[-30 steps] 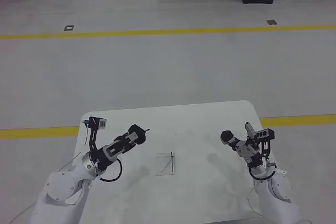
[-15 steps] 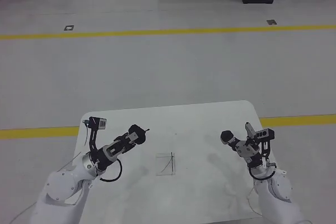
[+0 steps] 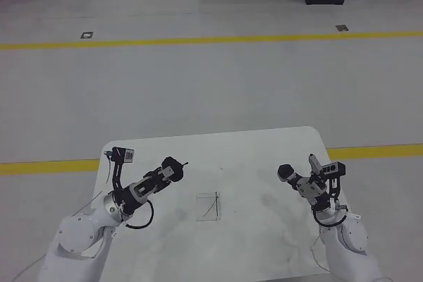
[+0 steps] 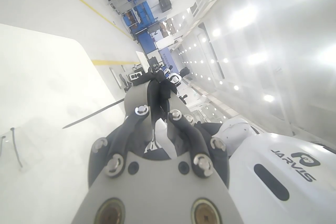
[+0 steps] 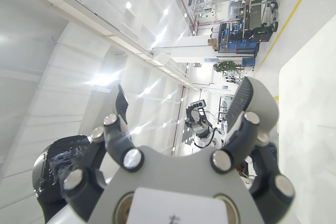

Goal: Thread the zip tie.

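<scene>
No movement this second: left fingers (image 4: 134,101) stay pinched on the zip tie (image 4: 92,115), right fingers (image 5: 262,104) stay spread, well apart. Threading hasn't started.

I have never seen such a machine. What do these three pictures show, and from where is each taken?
It is a robot with two arms at a white table. The top view looks down from a camera above the arms; the other two come from cameras on the wrists. The left gripper is shut on a thin zip tie, whose pointed end sticks out. The right gripper is open and holds nothing. A second zip tie lies on the table between the arms.
</scene>
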